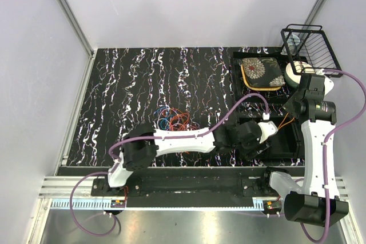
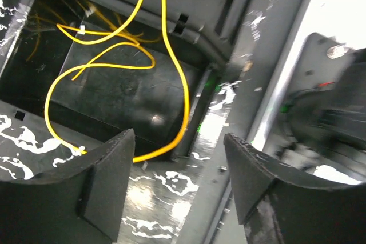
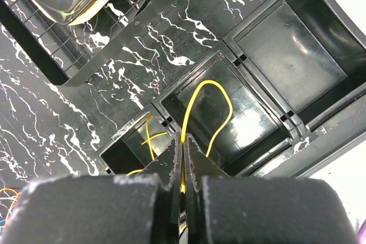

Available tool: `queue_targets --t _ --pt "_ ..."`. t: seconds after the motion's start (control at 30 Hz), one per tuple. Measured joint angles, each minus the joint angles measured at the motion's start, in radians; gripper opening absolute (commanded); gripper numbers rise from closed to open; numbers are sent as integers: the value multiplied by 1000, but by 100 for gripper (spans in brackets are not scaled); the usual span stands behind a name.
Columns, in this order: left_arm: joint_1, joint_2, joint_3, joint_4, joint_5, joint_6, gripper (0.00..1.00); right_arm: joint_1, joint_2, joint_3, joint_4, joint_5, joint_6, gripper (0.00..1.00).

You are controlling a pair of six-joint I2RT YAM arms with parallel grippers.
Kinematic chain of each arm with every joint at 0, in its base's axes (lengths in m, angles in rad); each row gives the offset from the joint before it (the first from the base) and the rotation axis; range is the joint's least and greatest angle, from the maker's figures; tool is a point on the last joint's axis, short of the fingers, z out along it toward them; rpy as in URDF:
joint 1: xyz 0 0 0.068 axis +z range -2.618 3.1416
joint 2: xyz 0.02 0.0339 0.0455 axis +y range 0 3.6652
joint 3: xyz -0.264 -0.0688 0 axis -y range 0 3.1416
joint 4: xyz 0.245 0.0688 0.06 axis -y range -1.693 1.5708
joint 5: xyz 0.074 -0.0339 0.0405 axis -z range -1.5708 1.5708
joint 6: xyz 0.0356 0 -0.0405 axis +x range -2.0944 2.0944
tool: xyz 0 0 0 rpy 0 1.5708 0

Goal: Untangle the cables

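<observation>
A tangle of orange, red and blue cables (image 1: 173,120) lies on the marbled black table left of centre. One orange-yellow cable (image 3: 211,82) runs apart from it into the black compartment tray (image 3: 231,47). My right gripper (image 3: 183,148) is shut on this cable above the tray, and a short orange stretch (image 1: 285,122) shows below it from above. My left gripper (image 2: 180,161) hangs open low over the table at the tray's edge (image 2: 197,47). The same cable (image 2: 154,154) loops through the compartment and passes just beyond the left fingertip (image 2: 117,152), not between the jaws.
A flowered pad (image 1: 262,72) lies at the back right, with a white roll (image 1: 297,72) and a black wire basket (image 1: 311,47) beside it. The tray (image 1: 283,147) sits near the table's front right. Grey walls close in the table on three sides.
</observation>
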Motion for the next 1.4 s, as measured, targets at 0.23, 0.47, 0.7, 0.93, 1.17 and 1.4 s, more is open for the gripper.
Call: queue_targets --t 0.23,0.47,0.7,0.93,1.17,1.4 --pt "0 99 46 -2 -26 51 14 -2 5 0 0 -25 4 0" --pt "-2 106 98 -2 -33 61 0 -2 8 0 0 -30 7 0" --pt "-18 107 180 1 -28 62 0 -2 8 0 1 -45 8 0" --pt "-25 118 188 42 2 61 0 -2 8 0 1 -44 11 0" --pt "-24 125 121 167 28 52 0 -2 7 0 1 -45 14 0" --pt "-6 125 -16 289 74 8 0 -2 7 0 2 -62 16 0"
